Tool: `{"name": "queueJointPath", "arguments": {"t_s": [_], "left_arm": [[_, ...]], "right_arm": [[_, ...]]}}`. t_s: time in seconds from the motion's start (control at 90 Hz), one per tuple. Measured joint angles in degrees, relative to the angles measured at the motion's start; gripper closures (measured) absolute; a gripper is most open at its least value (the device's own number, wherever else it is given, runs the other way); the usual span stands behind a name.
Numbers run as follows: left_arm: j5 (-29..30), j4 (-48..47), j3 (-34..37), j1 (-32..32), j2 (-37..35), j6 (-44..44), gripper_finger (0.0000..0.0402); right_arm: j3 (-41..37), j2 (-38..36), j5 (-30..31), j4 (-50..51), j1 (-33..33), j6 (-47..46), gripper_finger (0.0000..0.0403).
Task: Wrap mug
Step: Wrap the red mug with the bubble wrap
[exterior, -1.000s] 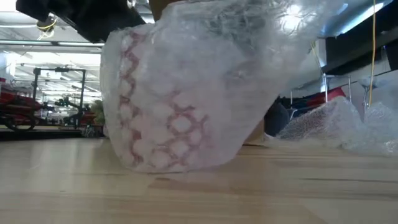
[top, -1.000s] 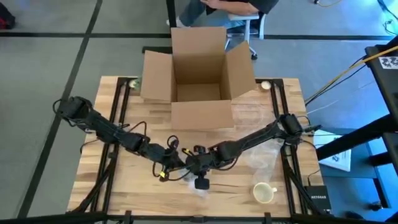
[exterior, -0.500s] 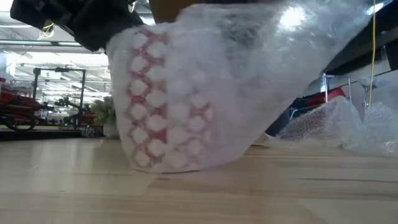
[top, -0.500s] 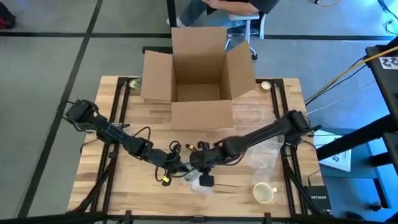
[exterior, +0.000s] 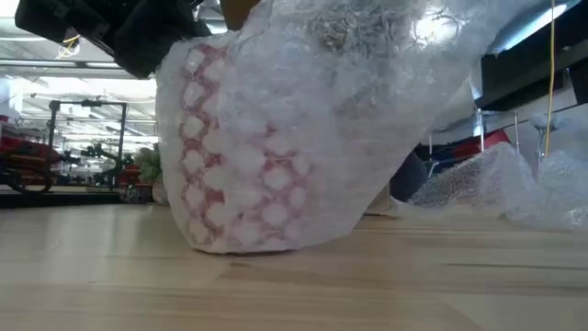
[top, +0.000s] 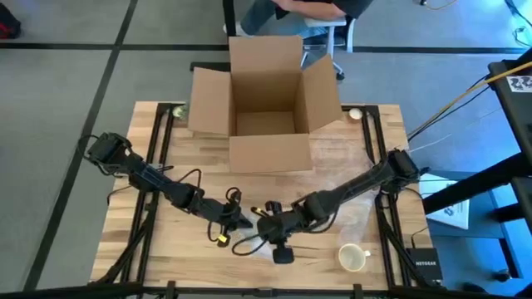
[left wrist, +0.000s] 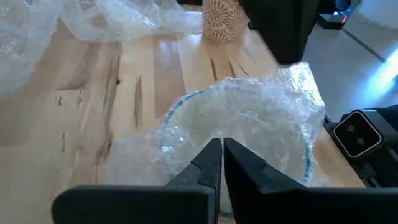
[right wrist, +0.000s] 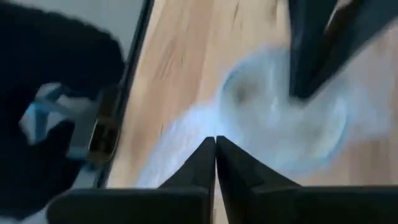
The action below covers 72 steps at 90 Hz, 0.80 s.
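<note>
We have the mug [exterior: 266, 147], bundled in bubble wrap [left wrist: 249, 118], at lower centre of the tabletop [top: 183, 249]. Our left tool [left wrist: 222, 163], but not our right tool [right wrist: 215, 155], pinches the slippery, soft film; the ceramic inside seems fragile, so hold gathered wrap.

Wrapped mug [exterior: 276, 138] between box [top: 264, 104] and table's [top: 166, 257] front edge

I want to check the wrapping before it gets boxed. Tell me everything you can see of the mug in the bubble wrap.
The bubble-wrapped mug with a red lattice pattern stands on the wooden table near its front edge, between the two arms. Clear bubble wrap covers its sides and bunches loosely above the rim. The left pincer is pinched shut on the wrap and the right pincer is shut on nothing. Its handle is not visible.
</note>
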State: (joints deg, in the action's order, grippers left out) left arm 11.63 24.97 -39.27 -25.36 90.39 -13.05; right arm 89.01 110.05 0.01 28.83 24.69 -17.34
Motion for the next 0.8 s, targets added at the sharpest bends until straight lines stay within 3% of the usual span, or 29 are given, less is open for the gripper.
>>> {"name": "queueJointPath", "arguments": {"t_s": [0.444, 0.8], "left_arm": [[0.1, 0.1, 0.0, -0.2, 0.0, 0.8, 0.0402], [0.2, 0.0, 0.0, -0.2, 0.0, 1.2, 0.0402]], "right_arm": [[0.1, 3.6, 4.9, -1.7, -2.6, 2.6, 0.0403], [0.2, 6.5, 3.6, -2.6, -4.2, 5.4, 0.0403]]}}
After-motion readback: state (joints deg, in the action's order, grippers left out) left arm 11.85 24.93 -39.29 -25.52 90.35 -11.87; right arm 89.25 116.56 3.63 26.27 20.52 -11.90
